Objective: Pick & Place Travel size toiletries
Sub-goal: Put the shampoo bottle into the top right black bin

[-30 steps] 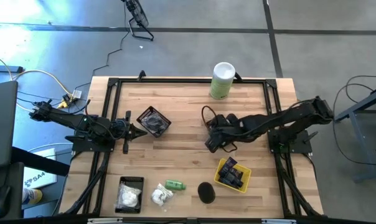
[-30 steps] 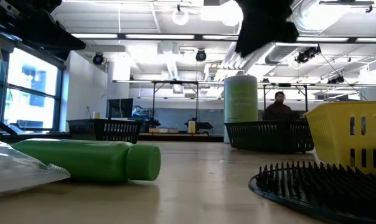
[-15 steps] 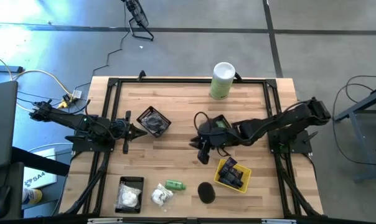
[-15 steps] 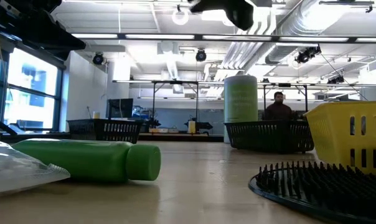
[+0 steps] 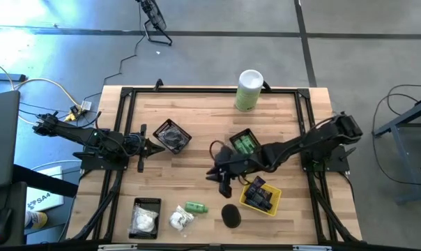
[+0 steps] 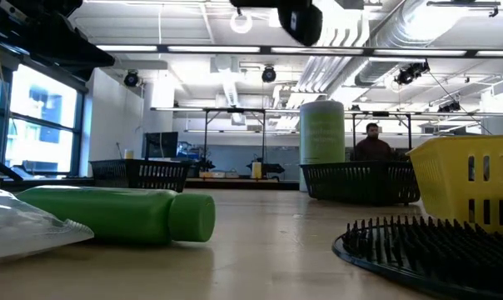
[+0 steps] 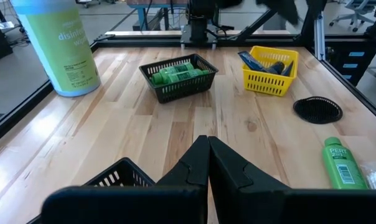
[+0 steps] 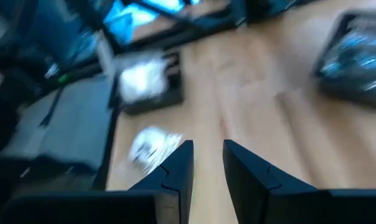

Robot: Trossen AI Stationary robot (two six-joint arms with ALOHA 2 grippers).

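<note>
my right gripper hangs over mid-table, fingers a narrow gap apart, holding nothing. my left gripper waits pinched shut at the left. the loose green bottle, white packet and black disc lie close together near the front edge; i think a low reach could knock one away. the yellow basket holds navy tubes, one black basket green bottles.
</note>
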